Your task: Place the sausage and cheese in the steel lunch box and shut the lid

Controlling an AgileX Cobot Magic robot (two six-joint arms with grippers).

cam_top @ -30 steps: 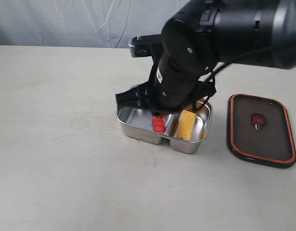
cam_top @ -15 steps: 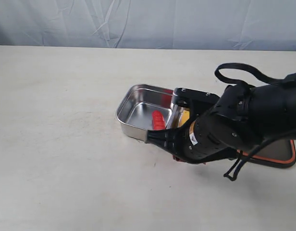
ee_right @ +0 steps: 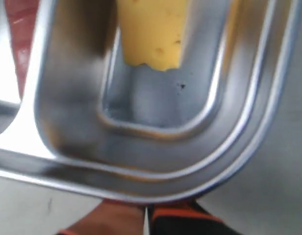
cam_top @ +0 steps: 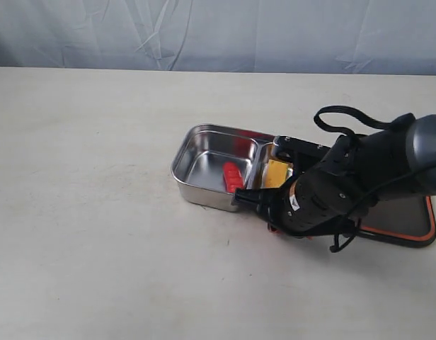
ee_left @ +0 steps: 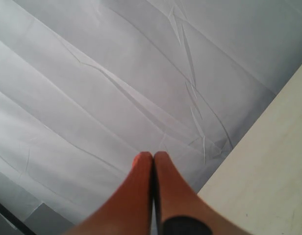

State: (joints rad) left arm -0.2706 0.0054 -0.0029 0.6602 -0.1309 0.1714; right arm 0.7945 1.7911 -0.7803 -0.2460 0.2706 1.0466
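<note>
The exterior view shows the steel lunch box (cam_top: 202, 161) uncovered on the table (cam_top: 90, 227). The sausage (cam_top: 233, 177) lies in its larger compartment and the cheese (cam_top: 277, 172) in the smaller. The lid (cam_top: 408, 218) lies beside it, half hidden by the right arm (cam_top: 338, 188). The right wrist view shows the right gripper (ee_right: 146, 219), its fingertips pressed together just outside the box's rim. Only the left wrist view shows the left gripper (ee_left: 153, 160), likewise pressed together, before a grey backdrop (ee_left: 92, 73).
</note>
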